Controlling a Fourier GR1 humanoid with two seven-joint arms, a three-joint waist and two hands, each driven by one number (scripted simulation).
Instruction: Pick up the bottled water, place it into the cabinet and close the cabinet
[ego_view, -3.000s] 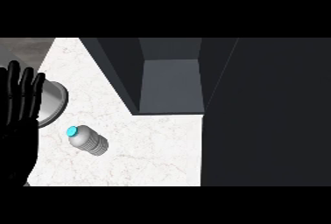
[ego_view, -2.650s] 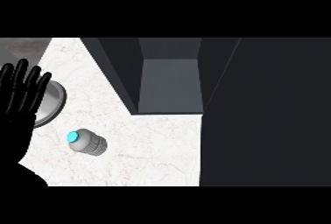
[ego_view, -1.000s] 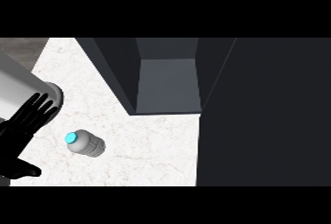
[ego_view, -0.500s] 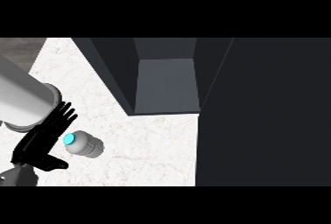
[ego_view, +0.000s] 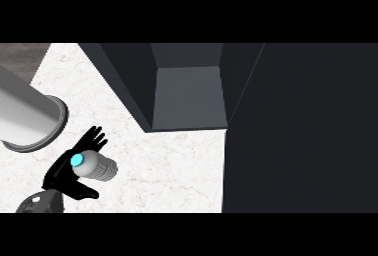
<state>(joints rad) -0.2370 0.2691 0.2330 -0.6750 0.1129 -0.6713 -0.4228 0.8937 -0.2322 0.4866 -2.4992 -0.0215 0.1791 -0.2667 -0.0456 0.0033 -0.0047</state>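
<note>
Head view gives us our left hand at the bottled water on the white marble counter — fingers spread beside it, not curled round — with the open dark cabinet beyond.

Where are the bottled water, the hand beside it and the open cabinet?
bottled water (ego_view: 97, 166), head view, its grey body.
left hand (ego_view: 65, 176), head view, its palm.
cabinet (ego_view: 188, 97), head view, its inner floor.

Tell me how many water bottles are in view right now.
1. The bottled water stands on the white counter at lower left, against the left hand, below and left of the open cabinet. No others show.
</note>
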